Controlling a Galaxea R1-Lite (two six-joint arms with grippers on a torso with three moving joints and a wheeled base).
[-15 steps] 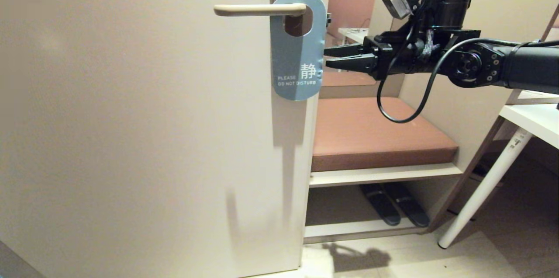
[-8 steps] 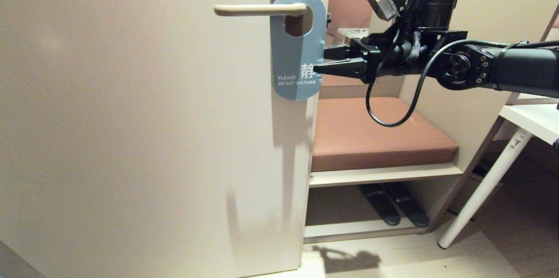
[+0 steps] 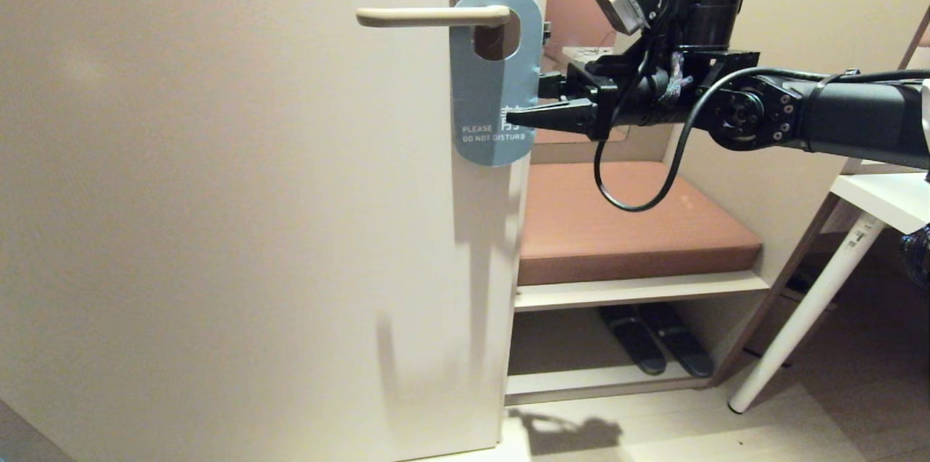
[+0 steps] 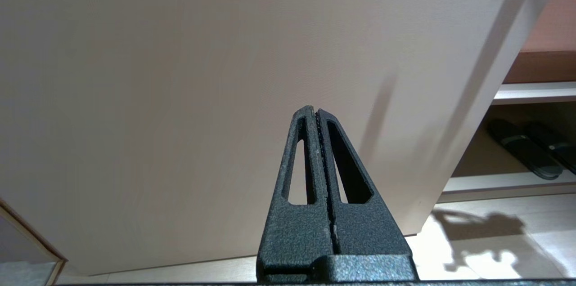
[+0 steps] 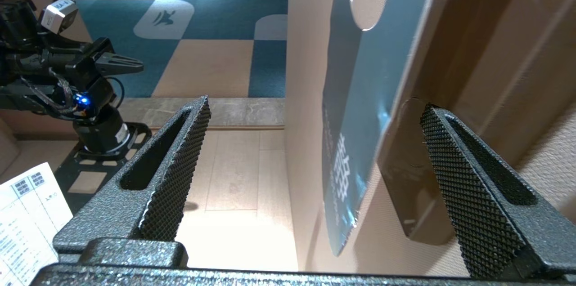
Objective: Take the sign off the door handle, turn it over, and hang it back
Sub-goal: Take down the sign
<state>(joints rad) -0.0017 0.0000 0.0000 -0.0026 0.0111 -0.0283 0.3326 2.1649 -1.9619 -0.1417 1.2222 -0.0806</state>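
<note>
1. Door handle (image 3: 432, 14): cream lever, level, on the door's right edge.
2. Sign (image 3: 492, 77): blue "DO NOT DISTURB" face outward, hung by its hole over the handle's inner end, hanging straight.
3. Right gripper (image 3: 524, 104): reaches in level from the right, jaws spread wide, straddling the sign's right edge; no grip.
4. Left gripper (image 4: 316, 113): fingers pressed together, empty, facing the lower door.

Sign (image 3: 494, 95) hanging on handle (image 3: 429, 14) near door's (image 3: 218, 193) right edge; right gripper (image 3: 524, 102) reaching in from the right, one finger in front of the sign, one behind it; bench (image 3: 625, 229) right of door, slippers (image 3: 654, 346) below it; table (image 3: 883, 208) far right
</note>
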